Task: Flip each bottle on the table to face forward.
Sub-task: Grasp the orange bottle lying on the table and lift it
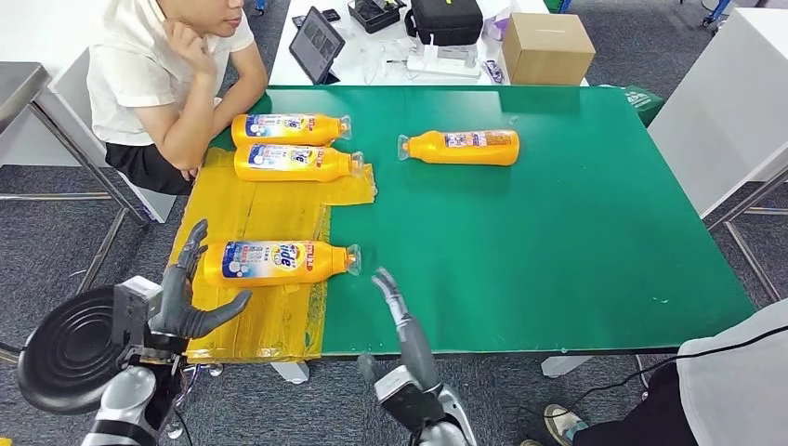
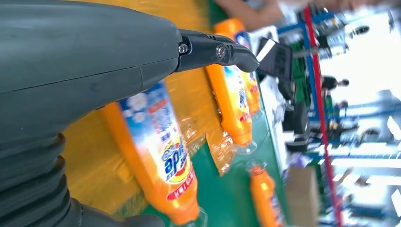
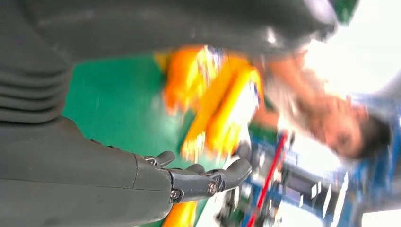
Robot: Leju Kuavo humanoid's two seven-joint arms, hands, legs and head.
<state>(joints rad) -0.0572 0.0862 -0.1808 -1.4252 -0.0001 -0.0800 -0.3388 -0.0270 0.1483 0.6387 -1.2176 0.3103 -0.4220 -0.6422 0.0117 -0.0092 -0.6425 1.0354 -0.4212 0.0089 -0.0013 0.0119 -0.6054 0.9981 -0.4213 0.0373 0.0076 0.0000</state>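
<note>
Four orange bottles are lying on their sides on the table. The nearest bottle (image 1: 279, 261) is resting on yellow sheeting (image 1: 260, 209), between the left hand (image 1: 190, 297) and the right hand (image 1: 398, 311). Both hands are hovering with fingers spread, holding nothing. A seated person (image 1: 167, 74) is leaning on the far-left corner.
</note>
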